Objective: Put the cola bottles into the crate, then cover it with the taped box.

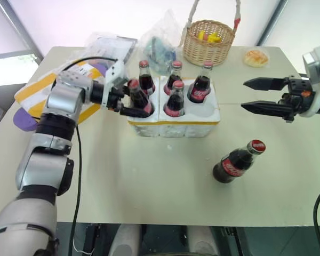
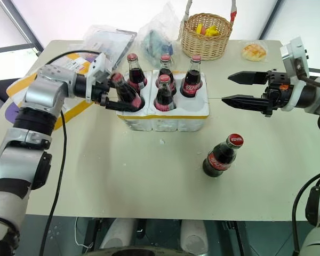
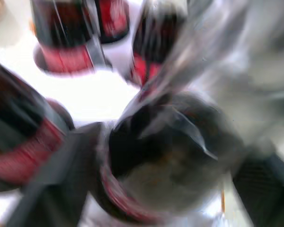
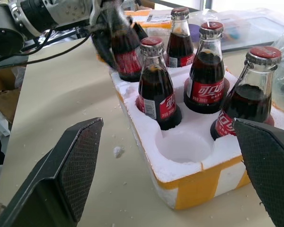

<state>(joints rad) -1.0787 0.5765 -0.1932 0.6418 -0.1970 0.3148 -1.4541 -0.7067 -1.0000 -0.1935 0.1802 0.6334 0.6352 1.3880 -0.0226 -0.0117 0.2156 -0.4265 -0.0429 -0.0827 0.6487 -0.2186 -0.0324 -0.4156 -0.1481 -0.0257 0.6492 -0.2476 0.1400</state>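
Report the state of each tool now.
Left tool: around a cola bottle at the crate; grip cannot be told.
Right tool: open, empty.

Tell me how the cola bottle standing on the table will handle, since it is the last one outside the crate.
The cola bottle is round and upright on the flat table, so a nudge would probably tip it over. It looks like glass, full of dark liquid, so likely heavy for its size, smooth, and breakable if dropped. The narrow neck suggests gripping the wider body.

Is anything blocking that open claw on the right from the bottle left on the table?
Nothing visible does. The right claw hangs open above bare table, and the loose bottle stands alone below it.
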